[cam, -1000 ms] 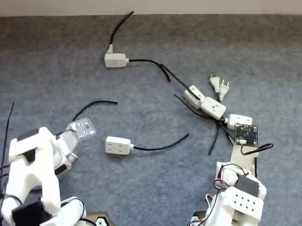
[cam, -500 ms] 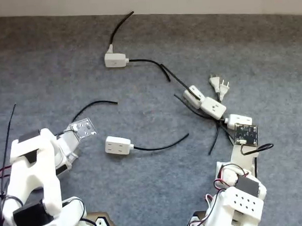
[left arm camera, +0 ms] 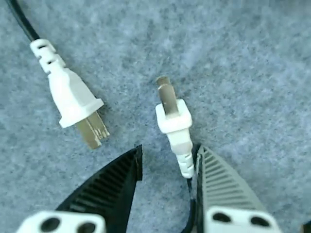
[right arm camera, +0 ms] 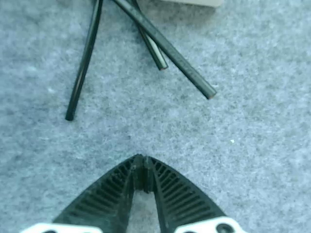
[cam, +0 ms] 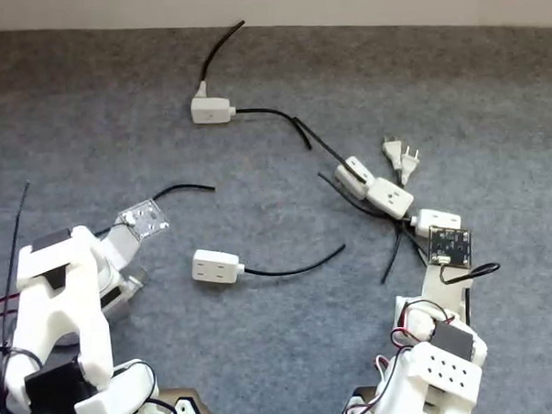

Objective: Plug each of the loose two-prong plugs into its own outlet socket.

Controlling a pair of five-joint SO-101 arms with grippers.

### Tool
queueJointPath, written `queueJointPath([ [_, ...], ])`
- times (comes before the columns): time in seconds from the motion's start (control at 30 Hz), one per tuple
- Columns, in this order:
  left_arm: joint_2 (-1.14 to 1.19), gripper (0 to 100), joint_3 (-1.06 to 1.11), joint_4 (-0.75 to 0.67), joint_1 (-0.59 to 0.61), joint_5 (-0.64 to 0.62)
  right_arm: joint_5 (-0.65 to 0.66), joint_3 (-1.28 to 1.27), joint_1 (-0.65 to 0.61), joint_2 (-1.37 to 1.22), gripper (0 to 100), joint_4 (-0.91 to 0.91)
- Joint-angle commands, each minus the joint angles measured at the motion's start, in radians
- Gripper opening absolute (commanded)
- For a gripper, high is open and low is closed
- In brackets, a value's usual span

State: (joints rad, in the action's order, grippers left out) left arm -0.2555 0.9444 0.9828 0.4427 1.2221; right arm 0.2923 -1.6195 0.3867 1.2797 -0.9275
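In the left wrist view my left gripper (left arm camera: pixel 169 149) is open low over the carpet. A white two-prong plug (left arm camera: pixel 173 119) lies between its fingertips, its strain relief close to the grey finger (left arm camera: pixel 214 179), prongs pointing away. A second white plug (left arm camera: pixel 73 99) lies loose beside it. Two more plugs (cam: pixel 400 153) lie at the right in the high view, near three white sockets (cam: pixel 389 197). Another socket (cam: pixel 215 266) lies mid-table and one (cam: pixel 210 110) at the back. My right gripper (right arm camera: pixel 144 160) is shut on nothing above bare carpet.
Black cables (cam: pixel 282 124) run from the sockets across the grey carpet (cam: pixel 89 114). Loose cable ends (right arm camera: pixel 160 60) lie just ahead of the right gripper. A black cable (cam: pixel 179 188) leads under the left arm (cam: pixel 60 290).
The left arm's wrist has shifted a little toward the back of the table. The right arm and the sockets have not moved.
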Motion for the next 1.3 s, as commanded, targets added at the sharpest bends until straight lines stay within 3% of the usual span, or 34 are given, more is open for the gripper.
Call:
queueJointPath([
  [0.0, -0.007, 20, -0.027, -0.026, -0.079, -0.135, 0.005, -0.004, -0.015, 0.005, 1.2, 0.022],
  [0.23, -0.002, 20, -0.067, -0.028, -0.111, -0.272, 0.005, -0.004, -0.015, 0.005, 1.2, 0.022],
  [0.53, 0.001, 20, -0.065, -0.026, -0.111, -0.293, 0.005, -0.004, -0.015, 0.005, 1.2, 0.022],
  [0.87, 0.001, 19, -0.070, -0.028, -0.142, -0.559, 0.005, -0.004, -0.015, 0.005, 1.2, 0.022],
  [1.1, 0.001, 2, -0.065, -0.028, -0.143, -0.580, 0.005, -0.004, -0.015, 0.005, 1.2, 0.022],
  [1.27, 0.001, 1, -0.065, -0.021, -0.143, -0.578, 0.005, -0.004, -0.015, 0.005, 1.2, 0.022],
])
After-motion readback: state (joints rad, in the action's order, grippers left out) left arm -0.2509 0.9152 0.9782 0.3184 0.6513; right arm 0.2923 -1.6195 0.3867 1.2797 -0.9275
